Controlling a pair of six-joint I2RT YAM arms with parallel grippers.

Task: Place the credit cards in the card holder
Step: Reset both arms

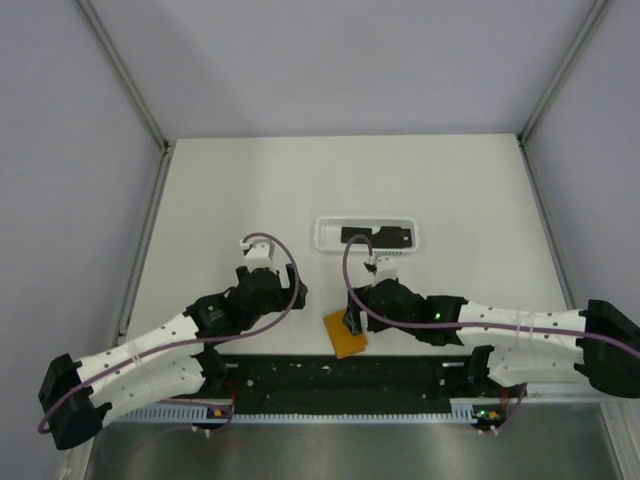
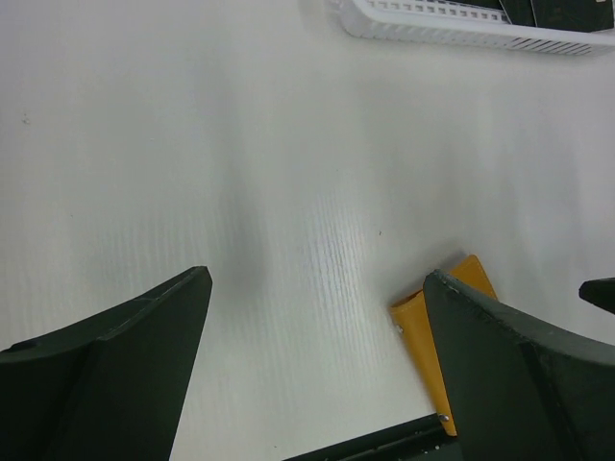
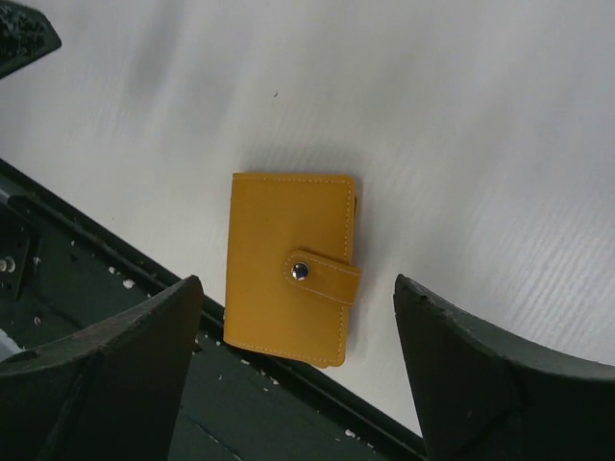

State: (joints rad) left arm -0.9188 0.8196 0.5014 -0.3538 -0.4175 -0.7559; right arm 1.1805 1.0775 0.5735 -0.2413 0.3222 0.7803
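Observation:
The card holder (image 1: 346, 340) (image 3: 288, 240) is an orange folded wallet lying shut with its snap tab fastened, its near end over the black rail. My right gripper (image 1: 356, 318) (image 3: 298, 283) hangs open above it, fingers either side and not touching. My left gripper (image 1: 275, 295) (image 2: 317, 277) is open over bare table just left of the card holder (image 2: 418, 331), nothing between its fingers. The dark credit cards (image 1: 358, 236) (image 2: 548, 10) lie inside the white tray farther back.
The white slotted tray (image 1: 322, 238) (image 2: 432, 24) sits at mid-table beyond both grippers. A black rail (image 1: 330, 375) (image 3: 115, 384) runs along the table's near edge under the holder's end. Grey walls close in the left, right and back.

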